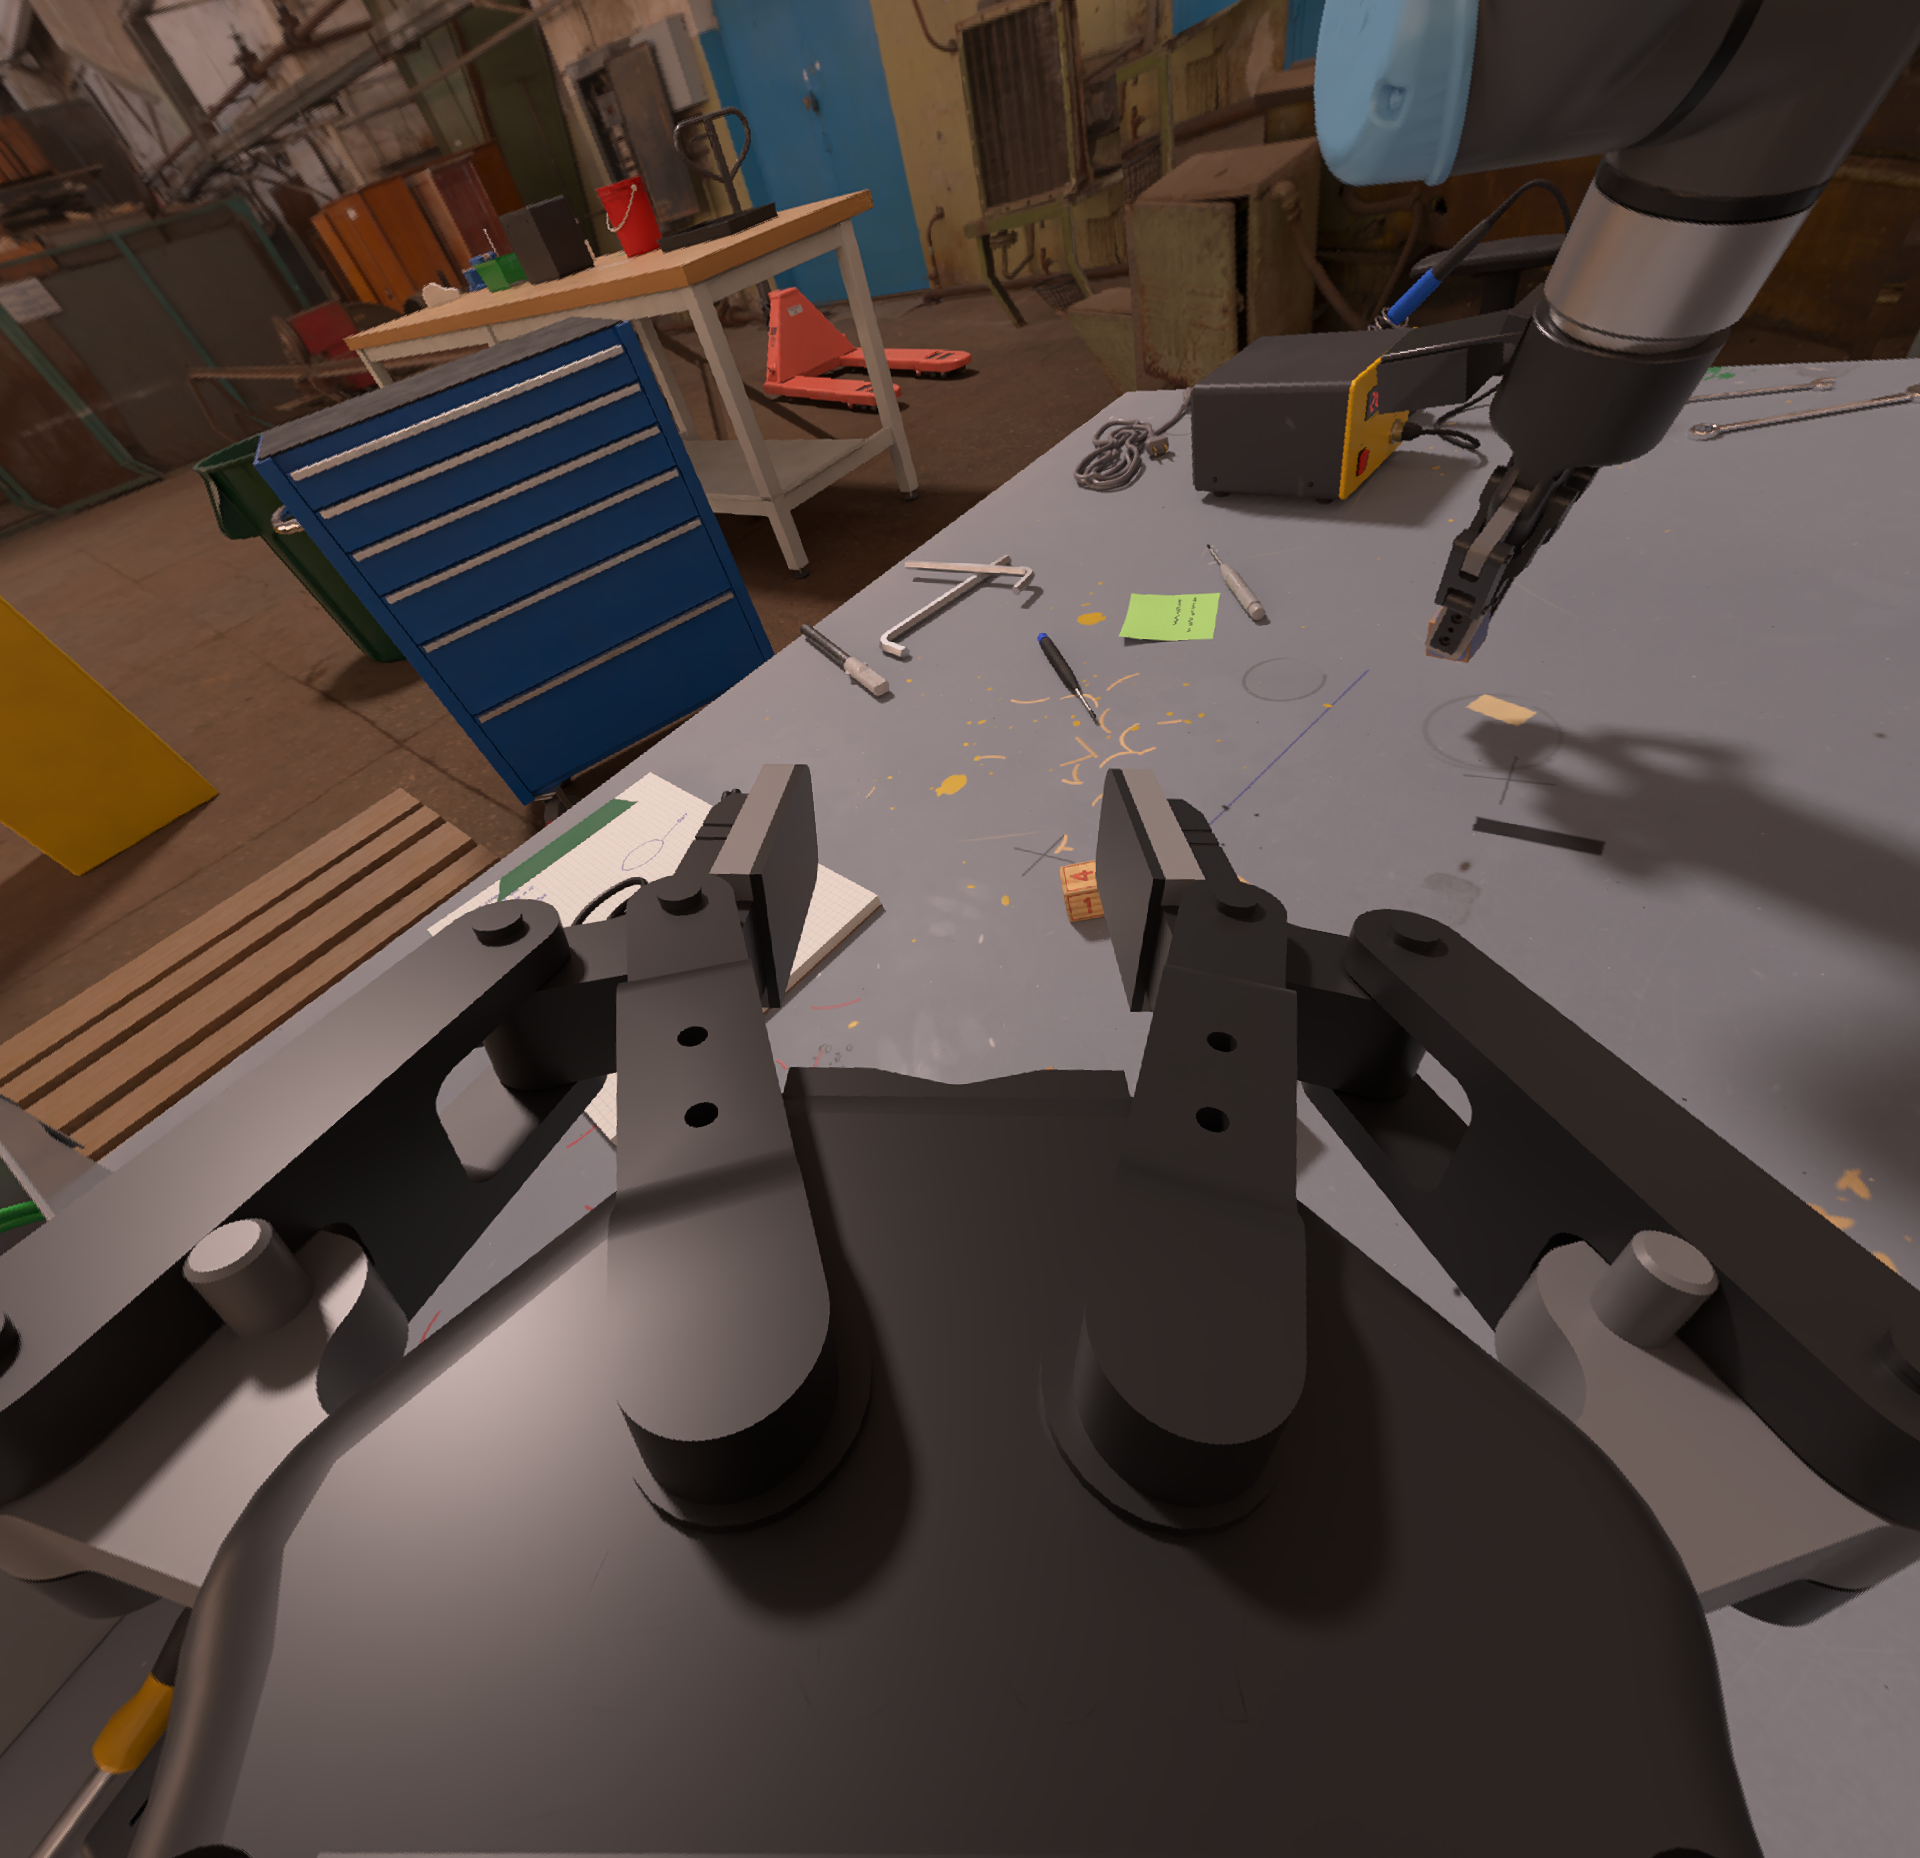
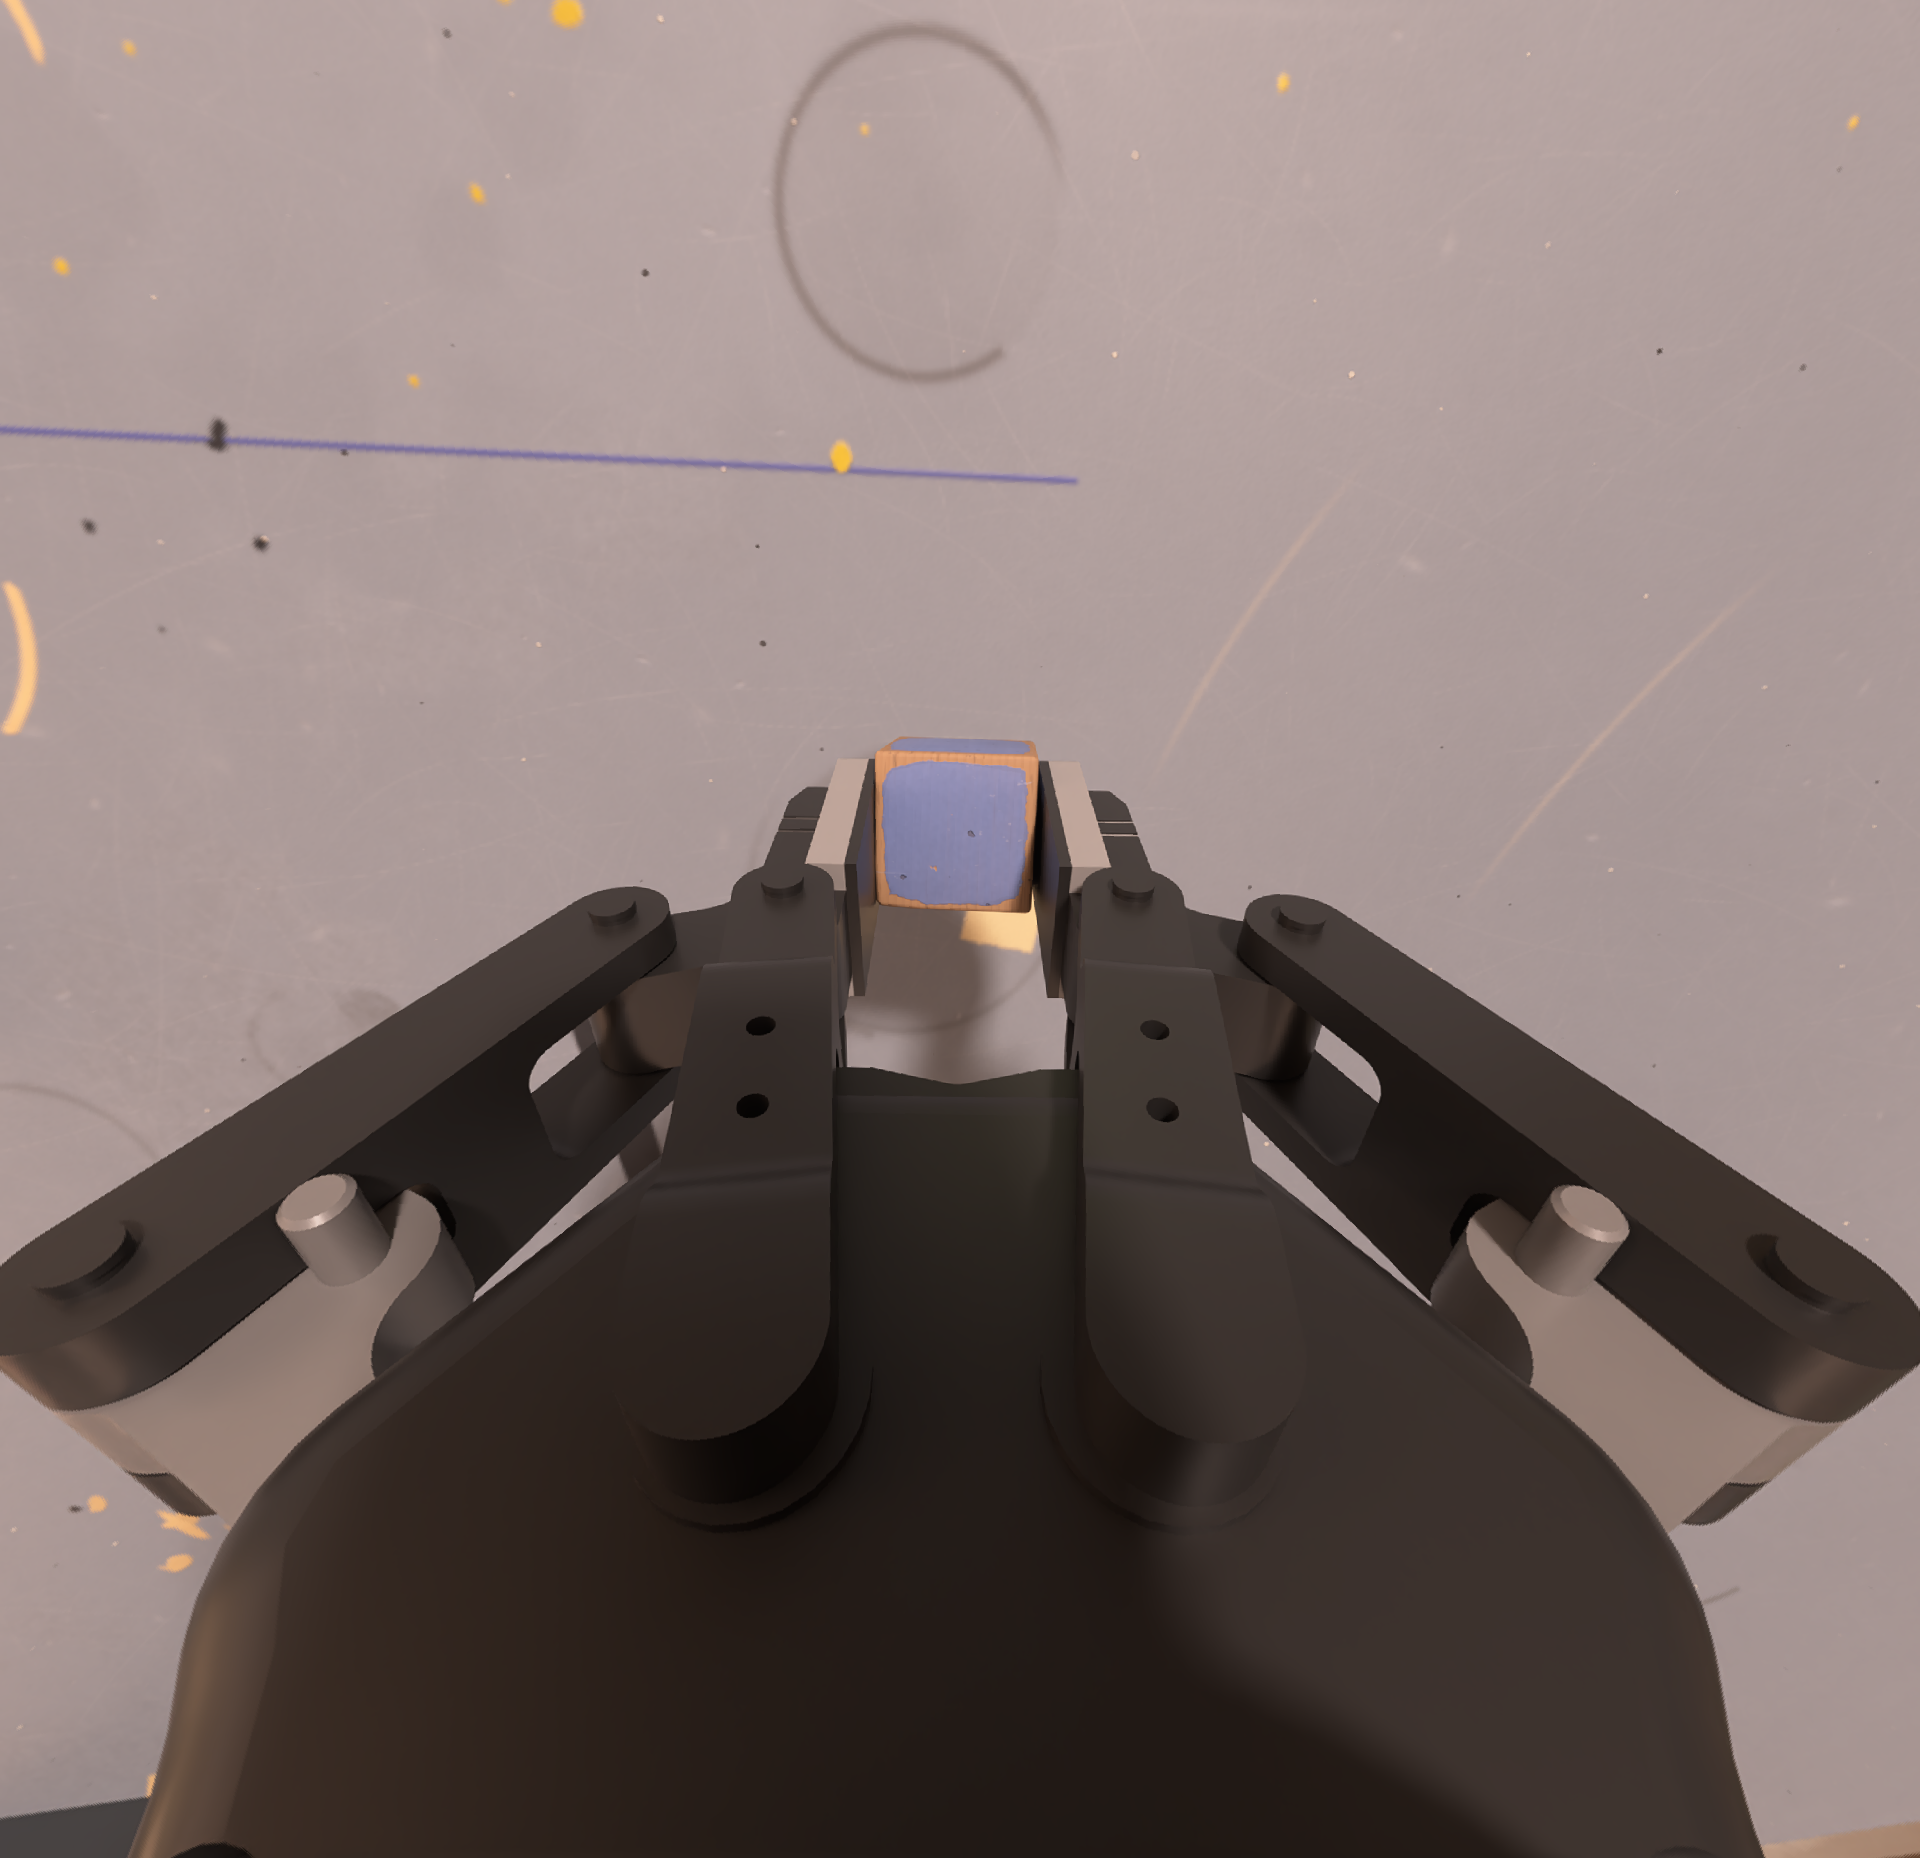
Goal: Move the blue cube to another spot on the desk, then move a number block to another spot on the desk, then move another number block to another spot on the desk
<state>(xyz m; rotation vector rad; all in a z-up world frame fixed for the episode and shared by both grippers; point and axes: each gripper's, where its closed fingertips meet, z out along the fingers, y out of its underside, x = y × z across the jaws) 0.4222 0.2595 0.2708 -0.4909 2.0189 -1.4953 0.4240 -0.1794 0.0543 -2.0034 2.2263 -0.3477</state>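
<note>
A: Right claw point(image 2: 956, 832) first. What's between the pads?

B: The small wooden cube with blue-painted faces point(image 2: 956, 826), pinched on two opposite sides, both pads touching it. Near face and a sliver of the top show; the clamped faces and the underside are hidden. From the left wrist view the same claw point(image 1: 1457, 632) hangs tip-down over the grey, paint-flecked surface point(image 1: 1351, 977), and the cube point(image 1: 1455, 636) is only a dark smudge with a tan edge there. It seems to sit clear of the surface, shadow apart from it, but the gap is hard to judge.

A: Left claw?

B: The left claw point(image 1: 956, 852) is spread wide, nothing between the pads, above the near edge of the surface.

A: Number blocks?

B: One small wooden block with red numerals, just beside the left claw's right-hand finger. That finger cuts off its right part, so I can't tell how much lies behind it.

A: Other clutter?

B: White gridded notepad with a green strip point(image 1: 842, 915), largely hidden by the left-hand finger. Green sticky note point(image 1: 1171, 615), a blue-tipped dark screwdriver point(image 1: 1065, 674), pale hex keys point(image 1: 951, 593), a black box with a yellow front panel point(image 1: 1288, 426) at the far side. A yellow-handled tool point(image 1: 130, 1725) is cut off at the lower left corner. In the right wrist view the surface point(image 2: 1455, 458) shows a faint drawn ring point(image 2: 790, 250) and a thin blue line point(image 2: 520, 451).
</note>
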